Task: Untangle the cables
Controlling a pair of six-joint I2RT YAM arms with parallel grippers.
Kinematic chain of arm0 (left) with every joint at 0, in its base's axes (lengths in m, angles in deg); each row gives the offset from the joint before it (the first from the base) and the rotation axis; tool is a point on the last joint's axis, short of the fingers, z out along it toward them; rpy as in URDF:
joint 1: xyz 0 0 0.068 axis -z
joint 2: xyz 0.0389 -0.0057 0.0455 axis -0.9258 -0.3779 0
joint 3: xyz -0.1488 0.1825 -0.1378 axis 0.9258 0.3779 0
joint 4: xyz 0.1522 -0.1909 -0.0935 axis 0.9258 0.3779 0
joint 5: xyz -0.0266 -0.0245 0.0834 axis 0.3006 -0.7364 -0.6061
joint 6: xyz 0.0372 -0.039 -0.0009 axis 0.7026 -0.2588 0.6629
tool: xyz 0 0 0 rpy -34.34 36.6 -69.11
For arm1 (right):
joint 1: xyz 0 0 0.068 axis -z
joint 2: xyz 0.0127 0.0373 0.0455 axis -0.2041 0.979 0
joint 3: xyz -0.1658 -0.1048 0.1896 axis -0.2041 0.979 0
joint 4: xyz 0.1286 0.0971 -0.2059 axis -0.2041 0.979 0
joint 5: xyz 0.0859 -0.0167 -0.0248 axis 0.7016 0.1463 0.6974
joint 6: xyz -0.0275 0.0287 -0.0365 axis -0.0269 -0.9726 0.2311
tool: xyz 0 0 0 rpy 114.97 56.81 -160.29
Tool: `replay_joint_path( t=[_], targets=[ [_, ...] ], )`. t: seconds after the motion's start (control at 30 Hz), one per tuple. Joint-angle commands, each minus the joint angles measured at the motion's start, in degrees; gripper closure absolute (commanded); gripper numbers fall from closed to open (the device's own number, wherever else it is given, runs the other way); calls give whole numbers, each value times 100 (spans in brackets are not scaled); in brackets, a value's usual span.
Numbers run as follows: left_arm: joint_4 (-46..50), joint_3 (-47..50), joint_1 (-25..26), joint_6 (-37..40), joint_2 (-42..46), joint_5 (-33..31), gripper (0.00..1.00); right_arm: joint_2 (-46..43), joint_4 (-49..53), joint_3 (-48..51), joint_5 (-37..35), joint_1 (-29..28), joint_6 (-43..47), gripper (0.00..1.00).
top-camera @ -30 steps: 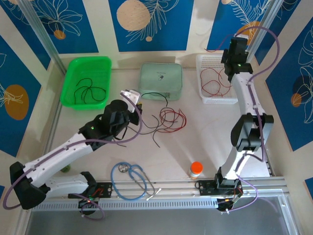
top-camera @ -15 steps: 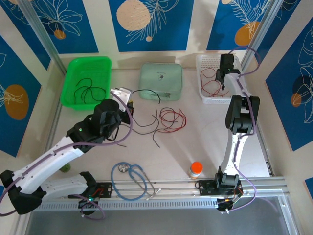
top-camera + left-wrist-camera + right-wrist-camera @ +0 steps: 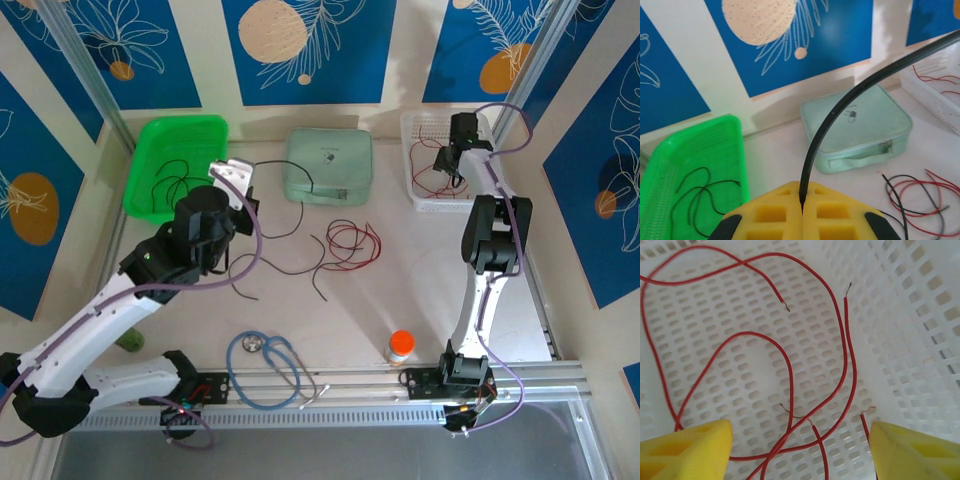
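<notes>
Okay, starting with the left wrist cam: seeing the left gripper (image 3: 801, 200) shut tight on a black cable (image 3: 850, 95), yellow fingers (image 3: 765, 215) pressed flush together, cable pinched in the seam and arcing off up to the right. Switching to the top cam, can place that gripper between the green tray (image 3: 150, 130) and the mint zip case (image 3: 330, 150).

Over on the other side, got the right gripper (image 3: 455, 165) down in the white basket (image 3: 420, 205), jaws spread wide and nothing pinched. From its wrist cam, looking at red cables (image 3: 790, 370) lying in loose loops on the basket floor, some running under the gap between the two fingers.

As for the other cables: a tangle of red and black cables (image 3: 345, 243) sitting on the table (image 3: 420, 290) in front of the case, about midway between the arms, plus a few loose black cables (image 3: 175, 185) in the green tray. Also spotted a light-blue stethoscope (image 3: 265, 365) and an orange-capped bottle (image 3: 400, 347) near the front edge, well apart from the tangle.
</notes>
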Motion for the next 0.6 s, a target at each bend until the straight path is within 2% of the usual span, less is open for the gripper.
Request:
replay_joint_path(
  t=[0.0, 0.37, 0.57],
  targets=[
    [-17, -412, -356, 265, -257, -60, 99, -838, -4, 211, 150, -50, -46, 23],
    [-105, -1382, -1883, 286, -1260, 645, 99, -3301, -398, 2163, 50, -864, -38, 20],
    [-183, -1828, -2674, 235, -1778, 1081, 99, -4593, -177, 3104, 954, -1229, -201, 20]
  ],
)
